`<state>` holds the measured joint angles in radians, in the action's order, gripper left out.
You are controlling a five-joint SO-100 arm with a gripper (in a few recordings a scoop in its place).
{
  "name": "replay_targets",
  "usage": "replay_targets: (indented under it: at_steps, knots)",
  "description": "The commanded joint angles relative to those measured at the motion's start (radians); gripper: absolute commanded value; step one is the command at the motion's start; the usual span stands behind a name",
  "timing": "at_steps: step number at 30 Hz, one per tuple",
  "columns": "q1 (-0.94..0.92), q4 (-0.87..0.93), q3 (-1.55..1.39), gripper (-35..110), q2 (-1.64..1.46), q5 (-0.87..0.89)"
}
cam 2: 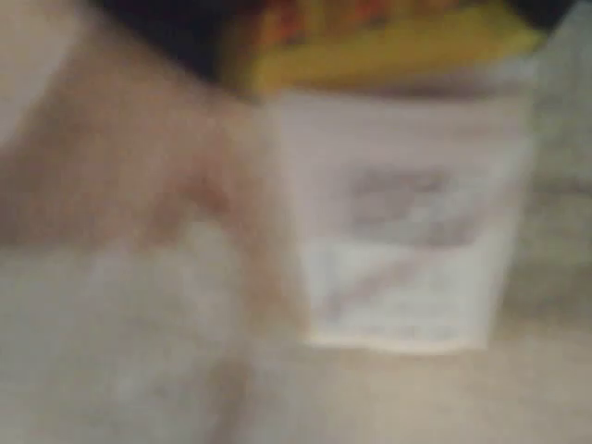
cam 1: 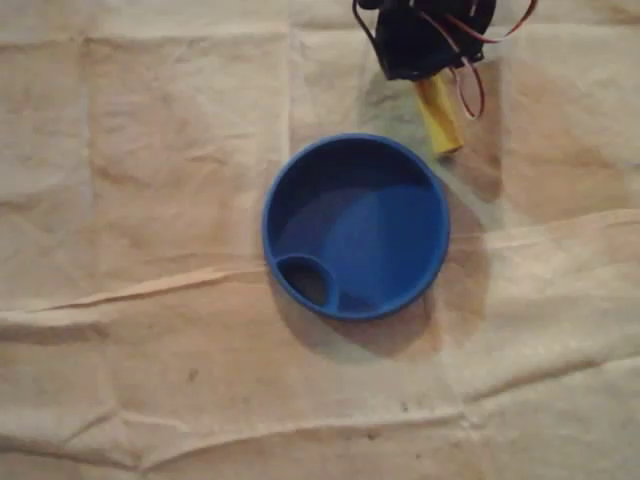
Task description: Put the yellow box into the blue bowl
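On my overhead feed the blue bowl (cam 1: pixel 385 235) sits at the centre of the frame on a creased beige cloth (cam 1: pixel 150 160) that covers the table. The bowl holds nothing, and a small oval pocket (cam 1: pixel 306 281) is moulded into its lower left.

The yellow box (cam 1: pixel 440 118) is at the upper right, outside the bowl. It shows as a narrow yellow strip slanting down and a little right from under the black gripper (cam 1: pixel 428 58), and its lower end is just beside the bowl's upper-right rim. I can't judge whether the two touch. Red wires (cam 1: pixel 471 88) loop beside the box.

My wrist feed is badly blurred. The yellow box (cam 2: pixel 398 222) is very close to the lens, with a pale printed face and a yellow band along its top. I can't make out the fingers in either feed, so I cannot tell whether the gripper is clamped on the box or spread apart.
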<state>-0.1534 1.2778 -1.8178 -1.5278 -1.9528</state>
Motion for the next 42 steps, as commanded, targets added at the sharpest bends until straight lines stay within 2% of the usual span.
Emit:
replay_targets:
  at_steps: [1,6,15,20,25,33,42]
  knots:
    - [-0.008,0.008,0.015,0,-0.031,0.009]
    - [-0.006,0.034,0.015,0,-0.140,0.041]
    - [-0.005,0.247,0.037,0,-0.383,0.066]
    - [-0.023,0.181,0.052,0,-0.420,0.175]
    - [-0.021,0.100,0.155,0,-0.325,0.353]
    - [-0.023,0.095,0.505,0,-0.081,0.630]
    - [-0.035,0.155,0.857,0,0.219,0.787]
